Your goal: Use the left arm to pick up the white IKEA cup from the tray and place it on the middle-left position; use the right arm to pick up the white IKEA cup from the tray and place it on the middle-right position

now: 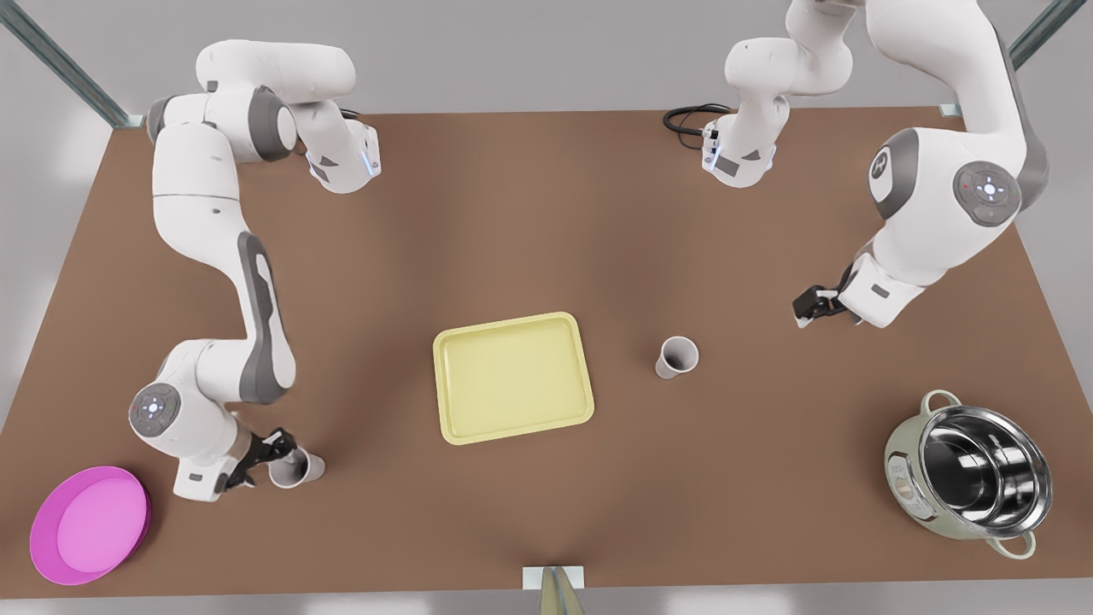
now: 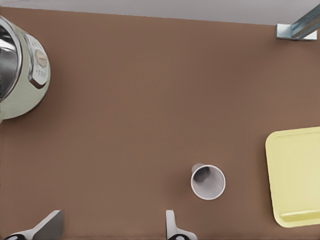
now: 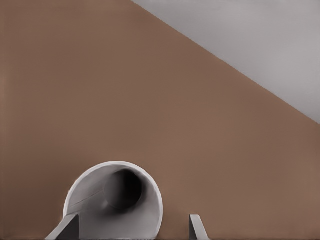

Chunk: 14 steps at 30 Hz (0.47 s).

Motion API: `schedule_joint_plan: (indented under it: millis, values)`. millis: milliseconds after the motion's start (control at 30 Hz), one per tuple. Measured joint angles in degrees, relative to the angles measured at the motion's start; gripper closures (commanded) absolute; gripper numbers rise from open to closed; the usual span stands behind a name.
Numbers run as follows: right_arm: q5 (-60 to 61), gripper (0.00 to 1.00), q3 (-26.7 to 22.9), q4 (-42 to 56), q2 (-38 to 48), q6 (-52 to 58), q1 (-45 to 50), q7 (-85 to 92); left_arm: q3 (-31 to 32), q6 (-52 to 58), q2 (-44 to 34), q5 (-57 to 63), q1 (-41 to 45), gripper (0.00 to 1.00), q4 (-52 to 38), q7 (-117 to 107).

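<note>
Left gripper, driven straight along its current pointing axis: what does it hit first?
Probably bare tabletop. The open left gripper aims at brown table between its fingers; the white cup stands just outside that line, toward the tray. Depth unclear.

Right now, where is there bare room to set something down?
The pale yellow rectangular tray is empty. Bare brown tabletop lies between it and the upright white cup, near the open left claw. Crowded: the front view's left corner, with the right claw around a second white cup beside the round pink dish; and the steel pot corner.
</note>
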State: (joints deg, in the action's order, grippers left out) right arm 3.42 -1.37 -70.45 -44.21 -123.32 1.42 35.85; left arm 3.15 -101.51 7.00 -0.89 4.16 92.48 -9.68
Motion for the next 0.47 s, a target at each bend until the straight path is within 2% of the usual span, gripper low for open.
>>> schedule_joint_plan:
  millis: [100, 133, 167, 200, 467]
  values:
    - [-0.73, 0.16, 0.05, 0.1, 7.9, 5.69, 2.26, 0.25, 0.0, 0.85, 0.61, 0.37, -0.17, 0.0, -0.54, 1.24]
    - [-1.2, 0.11, 0.12, 0.11, 10.73, 8.36, 3.4, -0.31, 0.0, 1.05, 0.93, 0.44, -0.17, 0.0, -1.08, 1.61]
    - [-1.38, 0.0, 0.65, -0.04, 13.33, 11.31, 4.16, -1.6, 0.0, 1.23, 1.12, 0.5, -0.16, 0.0, -1.45, 1.96]
    - [-1.49, 0.0, 1.69, -0.17, 15.03, 14.29, 4.66, -3.4, 0.0, 1.37, 1.22, 0.54, -0.15, 0.0, -1.66, 2.29]
    - [-3.45, 0.0, 2.71, -1.19, 15.4, 26.29, 4.79, -13.7, 0.0, 1.48, 2.1, 0.08, -0.07, 0.0, -2.96, 4.33]
